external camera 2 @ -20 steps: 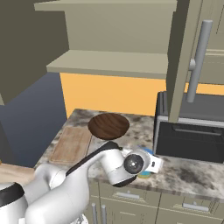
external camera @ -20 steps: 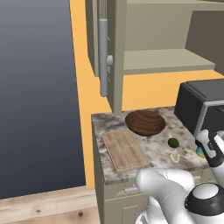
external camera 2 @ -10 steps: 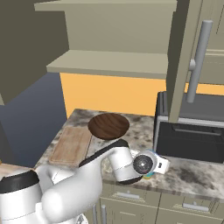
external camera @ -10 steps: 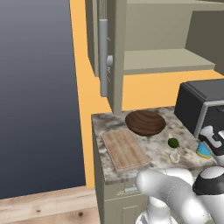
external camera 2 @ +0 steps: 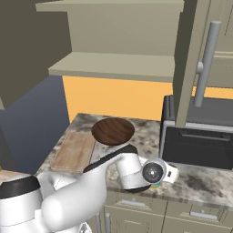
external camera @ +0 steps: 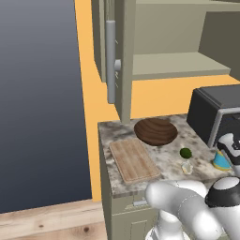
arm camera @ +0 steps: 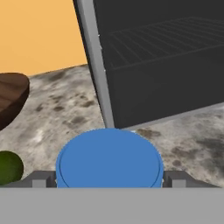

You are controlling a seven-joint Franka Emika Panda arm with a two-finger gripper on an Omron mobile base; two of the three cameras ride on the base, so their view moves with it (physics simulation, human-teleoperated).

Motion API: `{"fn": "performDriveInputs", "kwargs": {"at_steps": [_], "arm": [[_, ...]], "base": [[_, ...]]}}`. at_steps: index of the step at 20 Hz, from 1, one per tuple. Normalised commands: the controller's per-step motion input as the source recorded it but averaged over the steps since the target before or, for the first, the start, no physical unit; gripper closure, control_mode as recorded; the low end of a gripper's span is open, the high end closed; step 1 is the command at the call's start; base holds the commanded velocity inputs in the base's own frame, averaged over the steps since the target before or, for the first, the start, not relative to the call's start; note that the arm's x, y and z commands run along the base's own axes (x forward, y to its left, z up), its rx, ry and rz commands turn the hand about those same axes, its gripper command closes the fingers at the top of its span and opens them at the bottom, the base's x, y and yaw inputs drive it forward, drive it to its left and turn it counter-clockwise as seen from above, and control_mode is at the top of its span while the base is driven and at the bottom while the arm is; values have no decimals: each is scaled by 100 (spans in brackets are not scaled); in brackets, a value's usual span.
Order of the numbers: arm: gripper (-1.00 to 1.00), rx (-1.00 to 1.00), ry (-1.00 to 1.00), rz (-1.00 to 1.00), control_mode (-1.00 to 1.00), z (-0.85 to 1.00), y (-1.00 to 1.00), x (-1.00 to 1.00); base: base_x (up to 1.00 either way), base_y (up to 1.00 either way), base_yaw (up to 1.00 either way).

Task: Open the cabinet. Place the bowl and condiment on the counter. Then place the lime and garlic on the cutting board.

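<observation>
Since the earlier frames the arm has barely moved, and the condiment (external camera: 221,161) has stayed with it, at a spot just in front of the black oven (external camera: 216,115). The gripper (arm camera: 109,180) grips the condiment, one finger tip on each side of its blue round end. The bottle's base rests on or just over the counter (external camera: 164,158); contact can't be confirmed. Cabinet (external camera: 164,47) doors stand open, shelves bare. The wooden bowl (external camera: 155,131) sits on the counter behind the cutting board (external camera: 134,160). Lime (external camera: 185,153) and garlic (external camera: 187,168) lie close together on the counter right of the board, not on it. No readable labels or writing anywhere.
</observation>
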Motion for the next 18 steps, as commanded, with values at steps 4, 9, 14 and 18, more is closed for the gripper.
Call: {"fn": "performDriveInputs", "kwargs": {"at_steps": [4,9,14,18], "arm": [[-100,0,2,-1,-100,0,2,-5],[-100,0,0,0,-100,-1,0,0],[-100,0,0,0,-100,0,0,-2],[-100,0,0,-1,-100,25,0,-22]], "base": [[0,0,0],[0,0,0],[0,0,0],[0,0,0]]}}
